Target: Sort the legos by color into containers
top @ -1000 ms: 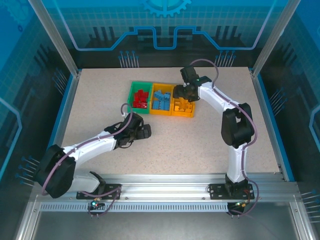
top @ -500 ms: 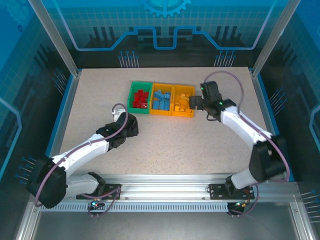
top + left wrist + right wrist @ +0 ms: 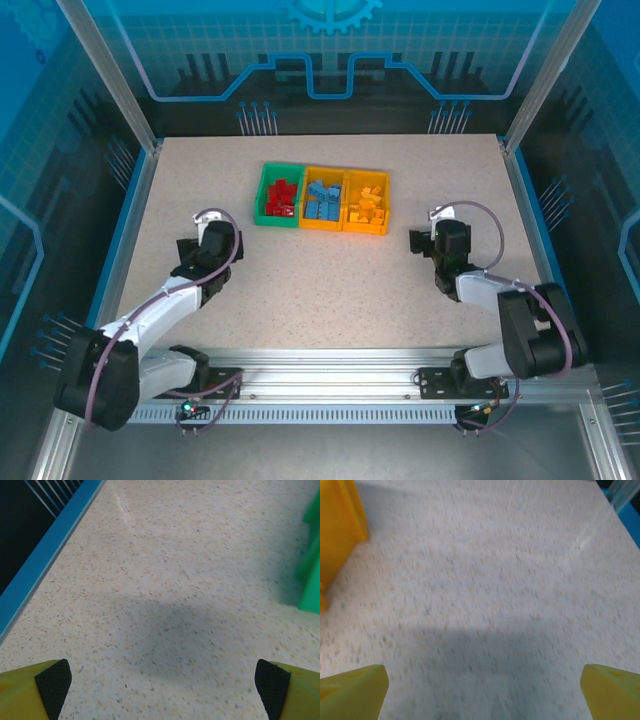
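Note:
The containers stand joined in a row at the table's far middle. The green bin [image 3: 261,195] holds red legos [image 3: 281,198]. The middle orange-yellow bin [image 3: 322,226] holds blue legos [image 3: 321,199]. The right orange-yellow bin [image 3: 365,229] holds orange-yellow legos [image 3: 368,203]. My left gripper [image 3: 208,248] hangs open and empty over bare table, near and left of the green bin [image 3: 311,575]. In the left wrist view its pads [image 3: 52,685] stand wide apart. My right gripper [image 3: 435,245] is open and empty, near and right of the row, with an orange-yellow bin wall [image 3: 337,525] far to its left.
A blue raised border [image 3: 45,555] runs along the table's left side and another along the right [image 3: 535,235]. Metal frame posts and glass panels enclose the table. A rail [image 3: 330,375] carrying both arm bases crosses the near edge.
The right gripper has drawn back from over the right bin toward the near right and opened wide. The left arm has swung left, away from the bins.

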